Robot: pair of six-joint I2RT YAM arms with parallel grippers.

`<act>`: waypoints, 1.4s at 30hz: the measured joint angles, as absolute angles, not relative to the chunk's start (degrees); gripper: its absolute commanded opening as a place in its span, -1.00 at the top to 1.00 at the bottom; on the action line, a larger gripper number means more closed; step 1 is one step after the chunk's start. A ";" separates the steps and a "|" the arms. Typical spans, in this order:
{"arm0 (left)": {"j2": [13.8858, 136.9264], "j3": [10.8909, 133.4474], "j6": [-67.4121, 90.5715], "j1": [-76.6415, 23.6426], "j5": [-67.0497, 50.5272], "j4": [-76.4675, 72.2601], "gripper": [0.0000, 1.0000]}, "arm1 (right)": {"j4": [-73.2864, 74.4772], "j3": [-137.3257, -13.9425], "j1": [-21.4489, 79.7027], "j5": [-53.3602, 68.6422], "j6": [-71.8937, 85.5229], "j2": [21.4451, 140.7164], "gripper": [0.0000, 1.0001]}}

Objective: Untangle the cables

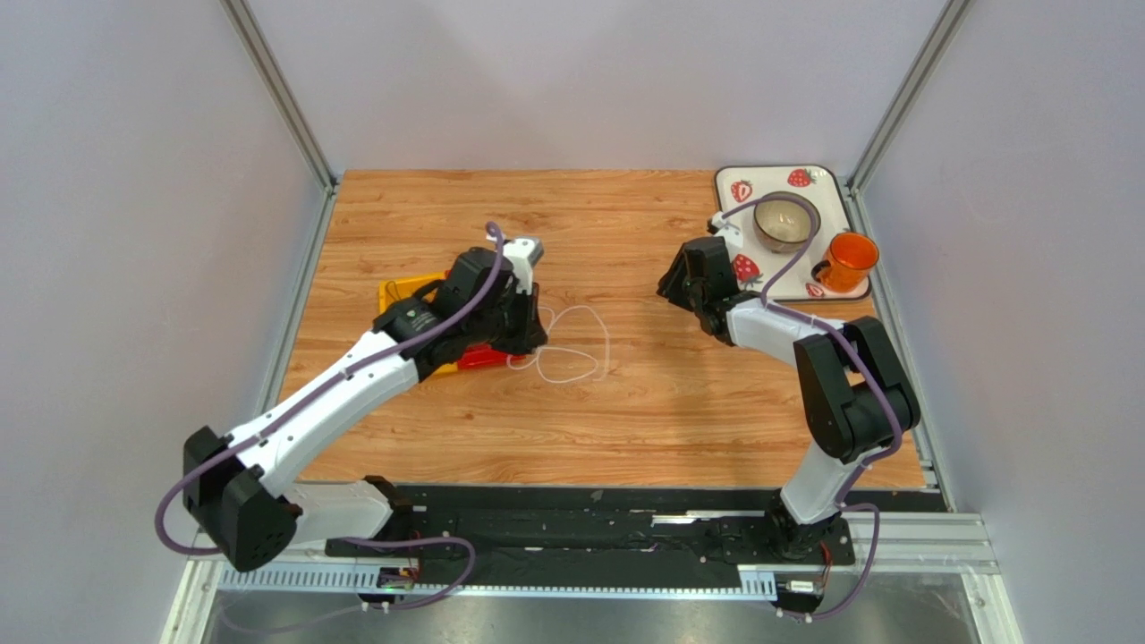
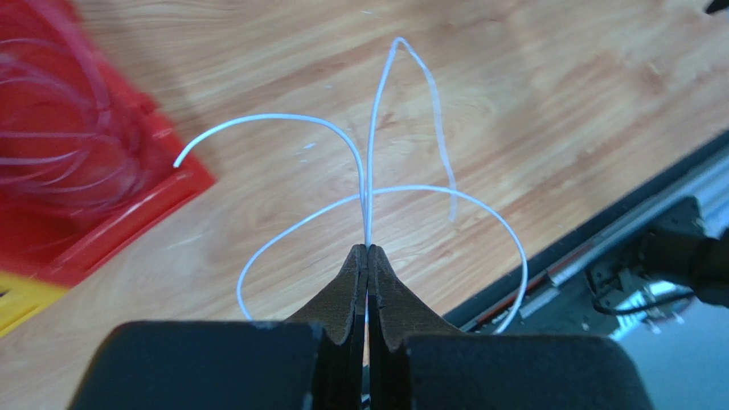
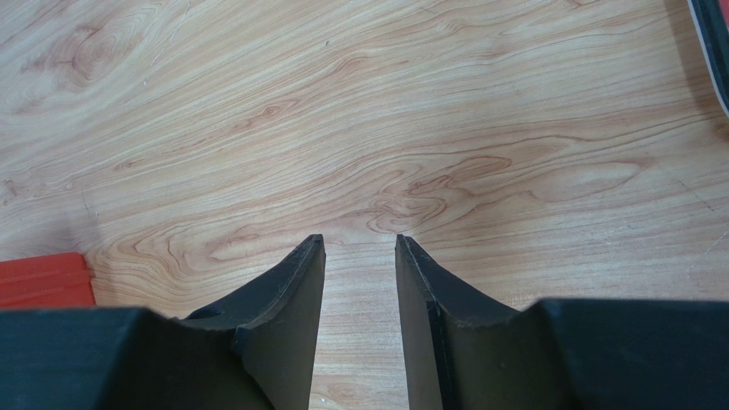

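The left hand (image 2: 368,249) is fully closed, its fingertips pinching a white cable (image 2: 282,116) where several strands cross. From there the cable spreads in loose loops and free ends over the wooden counter (image 2: 530,94). Just beside it to the left sits a red tray (image 2: 137,209) holding more thin coiled cables (image 2: 60,128), with a yellow tray (image 2: 21,299) touching its left edge. The right hand (image 3: 360,241) hangs well apart over bare wood, its jaws partly open and holding nothing.

Wood-grain table (image 3: 428,102), glossy red plastic tray (image 2: 128,213), matt black fingers (image 2: 346,290), smooth white cable (image 2: 282,117)
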State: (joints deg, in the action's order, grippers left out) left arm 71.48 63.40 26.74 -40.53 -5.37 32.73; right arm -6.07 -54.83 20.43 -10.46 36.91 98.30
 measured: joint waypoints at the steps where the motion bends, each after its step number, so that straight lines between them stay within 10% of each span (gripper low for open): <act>1: 70.13 63.53 26.63 -40.23 -3.22 34.28 1.00 | -6.07 -54.83 20.43 -10.39 36.93 98.30 0.21; 42: 55.53 75.02 18.20 -19.73 46.96 56.88 1.00 | -6.07 -54.83 19.29 -7.77 38.19 99.31 0.21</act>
